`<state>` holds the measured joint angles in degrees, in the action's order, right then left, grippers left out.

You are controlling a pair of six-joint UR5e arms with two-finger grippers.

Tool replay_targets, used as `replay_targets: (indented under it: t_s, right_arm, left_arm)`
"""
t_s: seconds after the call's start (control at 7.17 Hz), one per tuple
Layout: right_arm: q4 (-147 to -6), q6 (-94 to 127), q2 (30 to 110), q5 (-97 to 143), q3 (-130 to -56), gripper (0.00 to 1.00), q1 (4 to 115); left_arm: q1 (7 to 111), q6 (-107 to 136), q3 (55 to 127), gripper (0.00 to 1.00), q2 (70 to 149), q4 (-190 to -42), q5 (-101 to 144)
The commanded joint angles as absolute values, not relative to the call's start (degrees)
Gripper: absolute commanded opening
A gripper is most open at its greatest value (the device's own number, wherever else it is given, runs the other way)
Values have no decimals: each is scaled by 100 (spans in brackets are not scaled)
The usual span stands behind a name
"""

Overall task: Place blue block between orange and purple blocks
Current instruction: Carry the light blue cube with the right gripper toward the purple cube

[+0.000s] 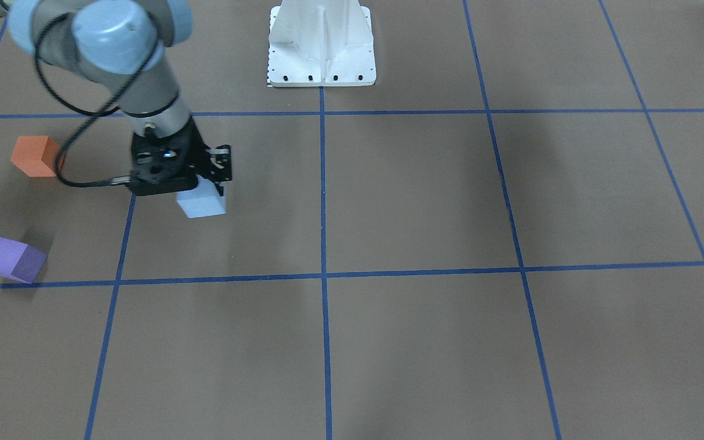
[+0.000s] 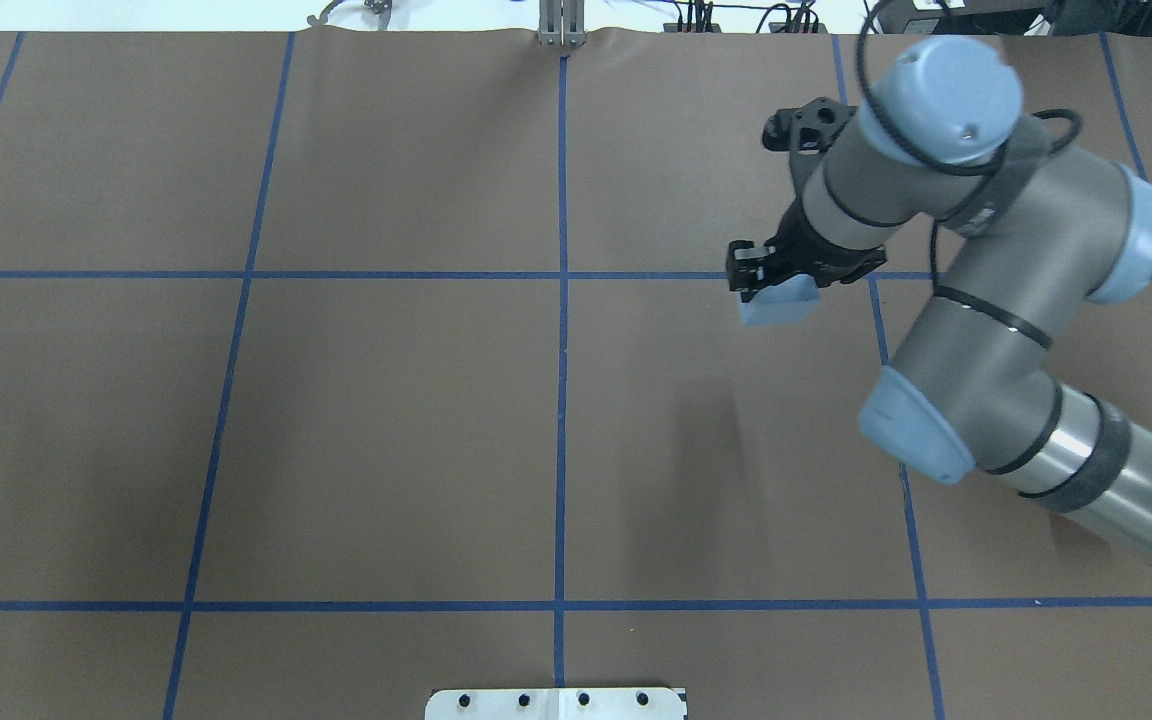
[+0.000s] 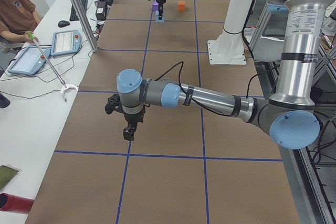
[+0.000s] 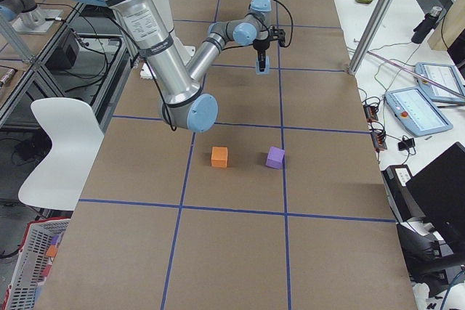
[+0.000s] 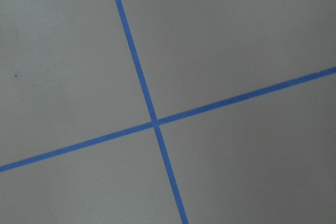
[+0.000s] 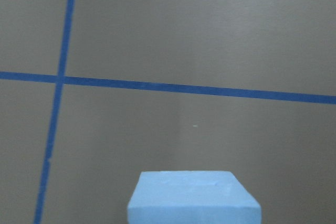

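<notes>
Seemingly light, stiff foam, the blue block [image 1: 201, 202] would take a pinch across two opposite flat faces; it was a pale, matte, sharp-edged cube. It hung left of centre in the front-facing view, pinched by the right gripper [image 1: 210, 186], to the right of the orange block [image 1: 36, 156] and purple block [image 1: 13, 260]. Whether the left gripper [image 3: 128, 129] was spread could not be told.

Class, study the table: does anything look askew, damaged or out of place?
Nothing is damaged or spilled. Only the purple block sits turned at an angle to the tape lines; the orange block lies squarer. The blue block is held in the right gripper.
</notes>
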<state>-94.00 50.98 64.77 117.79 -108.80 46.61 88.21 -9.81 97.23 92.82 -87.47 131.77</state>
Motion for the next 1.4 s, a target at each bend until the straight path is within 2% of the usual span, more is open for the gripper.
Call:
replay_targets:
  t_s: [0.0, 0.42, 0.7, 0.84, 1.26]
  right_arm:
    - [-9369, 3908, 7545, 12338, -11066, 0, 5700]
    - [-9378, 2919, 8313, 12560, -10813, 0, 6205]
    - [-9108, 2962, 8420, 12507, -10321, 0, 6135]
    - [-8427, 3005, 8620, 12507, -10014, 0, 6109]
    - [-8086, 3498, 8701, 12507, -9879, 0, 5670]
  left_arm:
    - [8903, -1028, 9502, 100, 9194, -8965, 13192]
    - [8895, -1037, 9457, 100, 9184, -8991, 13192]
    - [8886, -1037, 9457, 100, 9237, -8982, 13192]
    - [8886, -1037, 9466, 100, 9246, -8982, 13192]
    - [8877, -1037, 9466, 100, 9272, -8974, 13192]
